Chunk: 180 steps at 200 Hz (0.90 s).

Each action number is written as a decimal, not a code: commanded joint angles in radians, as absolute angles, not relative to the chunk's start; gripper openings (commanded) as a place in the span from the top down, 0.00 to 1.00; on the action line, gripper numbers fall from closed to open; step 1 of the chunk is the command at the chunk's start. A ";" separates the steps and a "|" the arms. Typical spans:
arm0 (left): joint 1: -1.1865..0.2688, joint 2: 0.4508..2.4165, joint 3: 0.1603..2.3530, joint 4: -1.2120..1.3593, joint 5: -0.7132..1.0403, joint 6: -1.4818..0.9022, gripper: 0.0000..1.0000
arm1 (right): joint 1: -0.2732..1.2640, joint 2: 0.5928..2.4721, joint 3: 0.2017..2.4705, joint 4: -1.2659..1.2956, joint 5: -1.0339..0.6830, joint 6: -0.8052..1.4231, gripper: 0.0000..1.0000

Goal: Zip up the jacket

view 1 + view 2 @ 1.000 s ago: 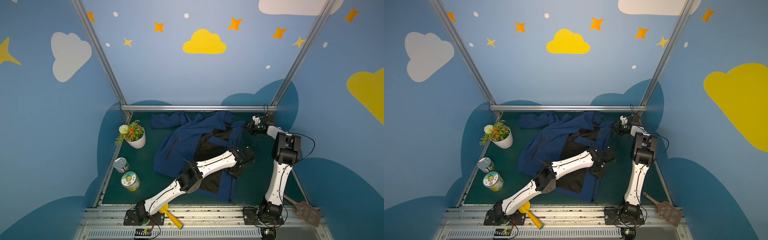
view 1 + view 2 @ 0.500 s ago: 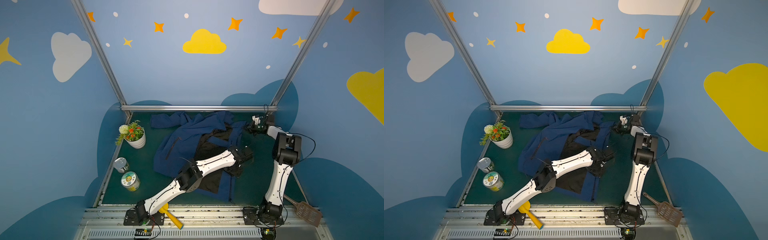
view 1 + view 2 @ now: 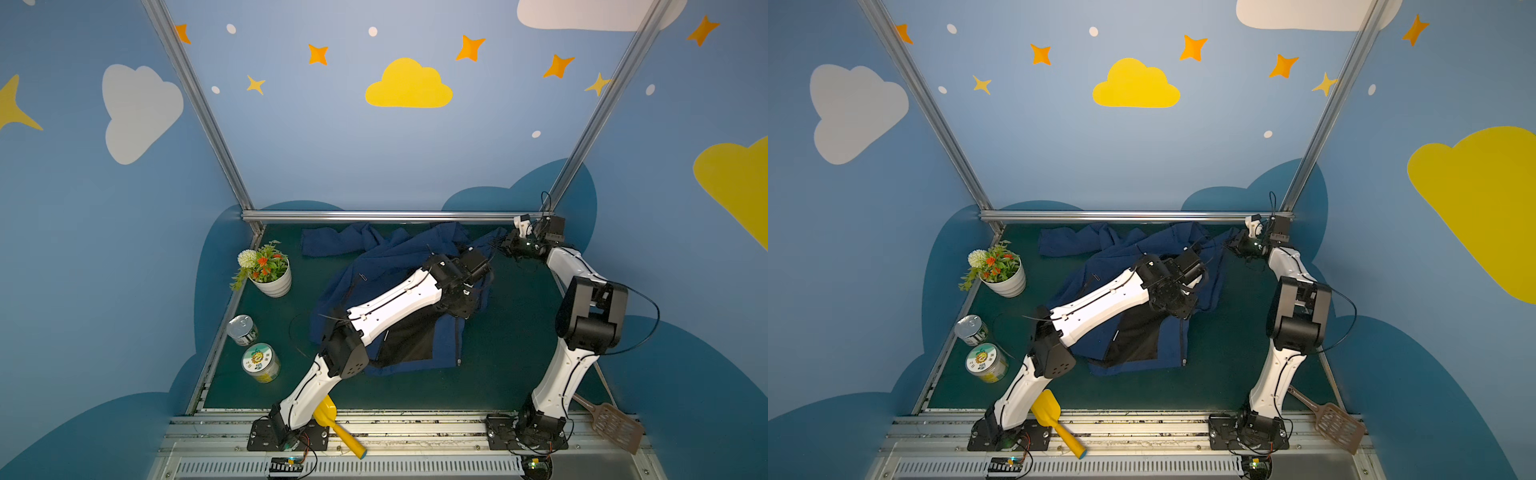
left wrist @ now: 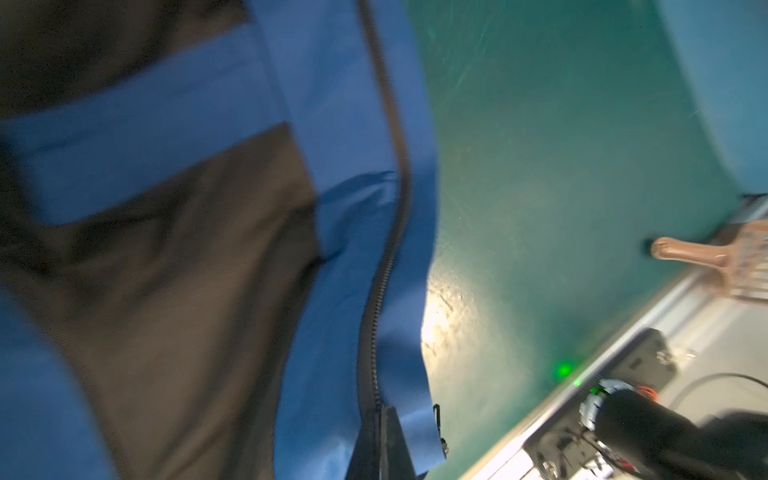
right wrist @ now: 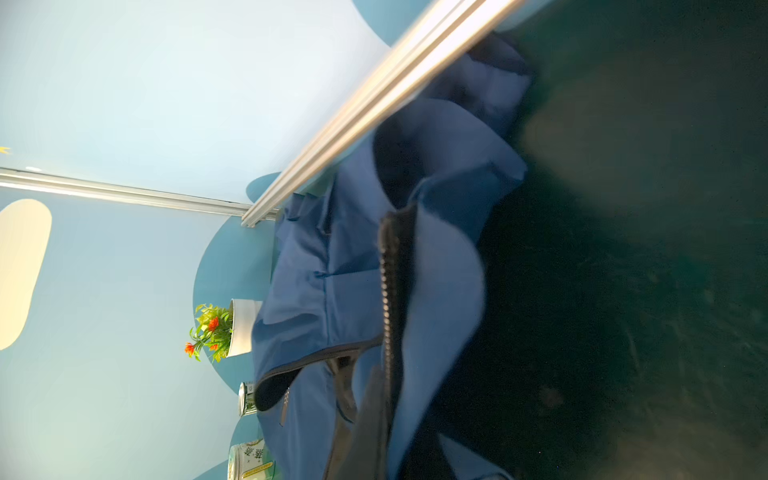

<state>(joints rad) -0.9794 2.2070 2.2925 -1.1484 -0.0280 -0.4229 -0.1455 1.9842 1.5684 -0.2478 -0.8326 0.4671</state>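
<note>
The large navy blue thin-fabric jacket [image 3: 374, 266] lies spread open on the dark green table mat [image 3: 519, 332], towards the far middle. Its black lining [image 3: 409, 345] is exposed, so the front is not yet zipped. The left gripper [image 4: 384, 415] is clamped on the jacket's right-hand front edge, right on the dark toothed front zipper [image 4: 386, 266], roughly midway along it. The right gripper [image 5: 380, 386] is pinched shut on zipper tape too, seemingly the same strip, farther off at the far right near the collar end. Gripping one strip at two spots looks meant to draw it straight and taut, and probably to carry it leftward over the lining towards the other front edge. The near hem end [image 3: 459, 361], where the two strips would have to join, lies unheld on the mat.
</note>
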 commanded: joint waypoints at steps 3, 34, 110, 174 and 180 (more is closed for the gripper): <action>-0.937 2.101 2.129 -1.074 -0.017 -0.432 0.97 | -0.089 1.948 1.611 -0.285 -0.812 0.466 1.00; -0.870 1.916 1.851 -0.946 0.015 -0.477 0.97 | -0.020 1.955 1.694 -0.298 -0.779 0.496 1.00; -0.718 1.692 1.298 -0.666 0.173 -0.525 0.97 | 0.112 2.249 1.987 -0.425 -0.722 0.552 1.00; -0.689 1.810 1.220 -0.653 0.109 -0.449 0.97 | 0.115 2.421 2.035 -0.415 -0.748 0.573 1.00; -0.686 1.823 1.227 -0.667 0.089 -0.445 0.97 | 0.116 2.421 2.034 -0.432 -0.738 0.561 1.00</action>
<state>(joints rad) -0.6971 1.7802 1.2194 -0.6361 0.1322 -0.4911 0.1192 2.4500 2.0262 -0.4026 -0.7422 0.5686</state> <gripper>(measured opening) 0.047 0.058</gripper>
